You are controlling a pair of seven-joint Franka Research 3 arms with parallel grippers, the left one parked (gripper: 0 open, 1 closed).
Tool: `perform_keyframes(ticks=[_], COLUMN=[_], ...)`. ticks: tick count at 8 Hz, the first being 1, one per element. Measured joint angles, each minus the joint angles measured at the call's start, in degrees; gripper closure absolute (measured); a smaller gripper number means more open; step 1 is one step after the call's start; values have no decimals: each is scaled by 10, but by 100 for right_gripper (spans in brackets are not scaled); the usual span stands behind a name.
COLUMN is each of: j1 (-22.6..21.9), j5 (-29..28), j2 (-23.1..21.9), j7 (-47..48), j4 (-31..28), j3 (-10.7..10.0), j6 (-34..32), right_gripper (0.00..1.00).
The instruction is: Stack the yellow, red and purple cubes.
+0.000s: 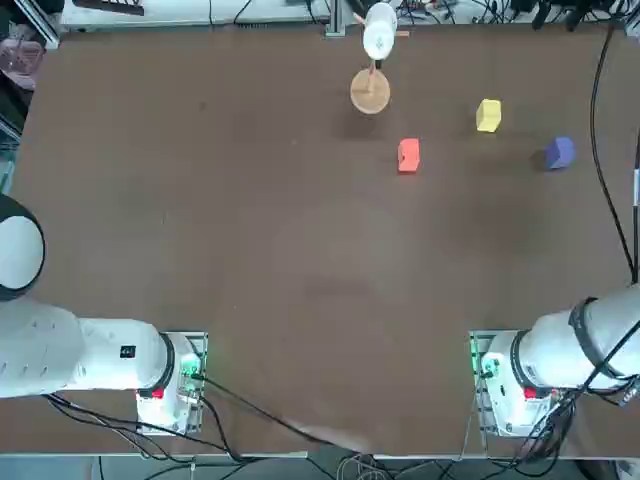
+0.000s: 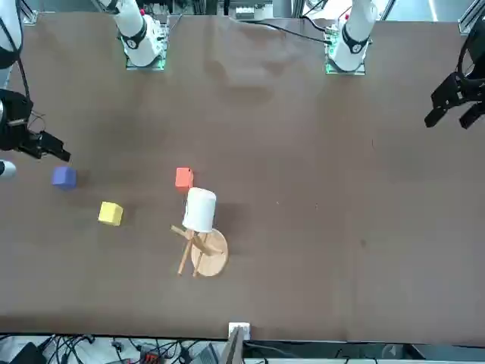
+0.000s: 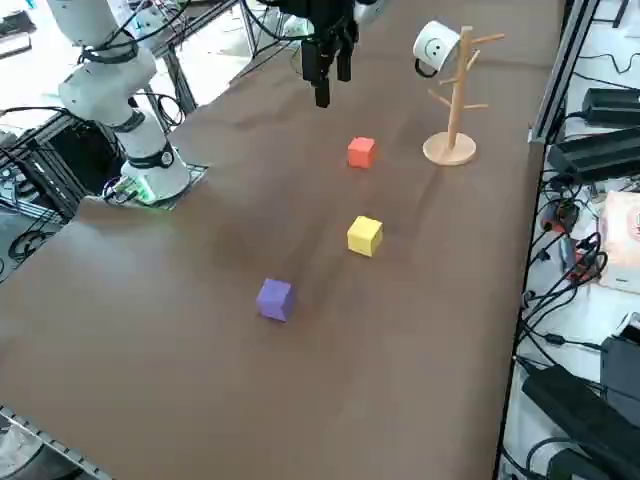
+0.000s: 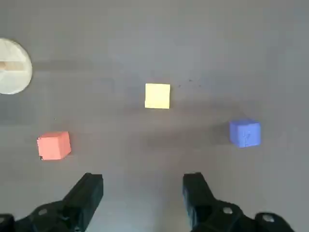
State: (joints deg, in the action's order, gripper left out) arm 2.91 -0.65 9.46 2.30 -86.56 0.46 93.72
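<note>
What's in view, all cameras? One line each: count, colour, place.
red cube: 1, orange-red, on the table near the rack
yellow cube: 1, yellow, between red and purple
purple cube: 1, bluish purple, on the table
rack: 1, light wood, round base, on the table
mug: 1, white, on the rack
cables: several, black, around the table
right gripper: 1, black, jaws open, above the table, holding nothing

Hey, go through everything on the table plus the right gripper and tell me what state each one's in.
Yellow cube: on the table, unstacked.
Red cube: on the table, unstacked.
Purple cube: on the table, unstacked.
Mug tree: upright, bearing the mug.
White mug: hanging on the mug tree.
Right gripper: above the table, jaws open, empty.
</note>
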Motion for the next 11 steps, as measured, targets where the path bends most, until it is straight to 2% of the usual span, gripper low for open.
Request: perform_keyframes(ticks=[5, 7, 8, 11], j1=[0, 0, 0, 1], j5=[0, 1, 1, 4], j2=[3, 16, 24, 44], j7=[0, 0, 0, 0], j4=[-2, -24, -44, -147], j3=[0, 0, 0, -1], j6=[-6, -13, 10, 177], right_gripper=[0, 0, 0, 0])
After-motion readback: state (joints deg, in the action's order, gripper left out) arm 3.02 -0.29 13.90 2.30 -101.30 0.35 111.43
